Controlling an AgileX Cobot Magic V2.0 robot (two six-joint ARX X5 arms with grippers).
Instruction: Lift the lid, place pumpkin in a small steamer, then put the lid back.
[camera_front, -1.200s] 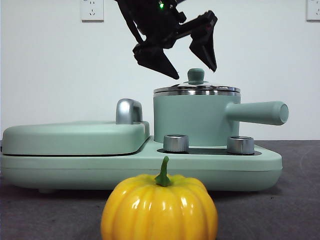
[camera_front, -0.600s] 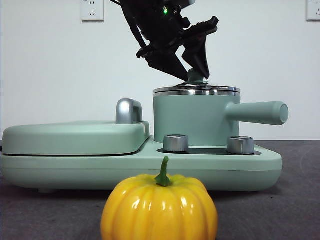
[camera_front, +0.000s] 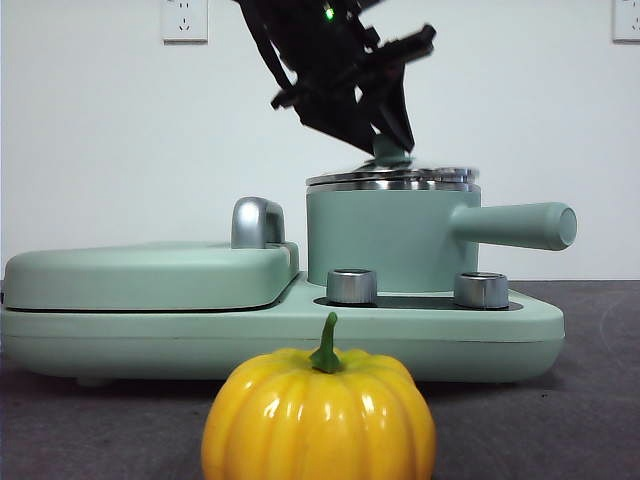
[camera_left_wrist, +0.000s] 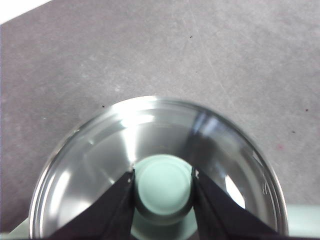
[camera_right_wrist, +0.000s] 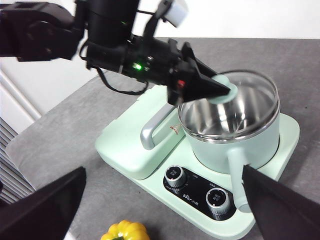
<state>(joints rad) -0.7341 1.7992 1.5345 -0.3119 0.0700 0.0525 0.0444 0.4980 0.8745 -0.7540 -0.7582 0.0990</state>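
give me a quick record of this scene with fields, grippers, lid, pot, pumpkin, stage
left gripper: shut on the lid's knob
right gripper: open, away from the pot, holding nothing
lid: slightly tilted on the small steamer
small steamer: on the mint-green cooker base, handle out to one side
pumpkin: on the table in front of the cooker, untouched
stage: lid lift just starting

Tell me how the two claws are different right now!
The left claw is shut on the lid, pinching its mint-green knob above the small steamer. The right claw is wide open and holds nothing. The left claw sits right at the steamer, while the right claw waits apart from it, above the pumpkin. Both have two black jaws.
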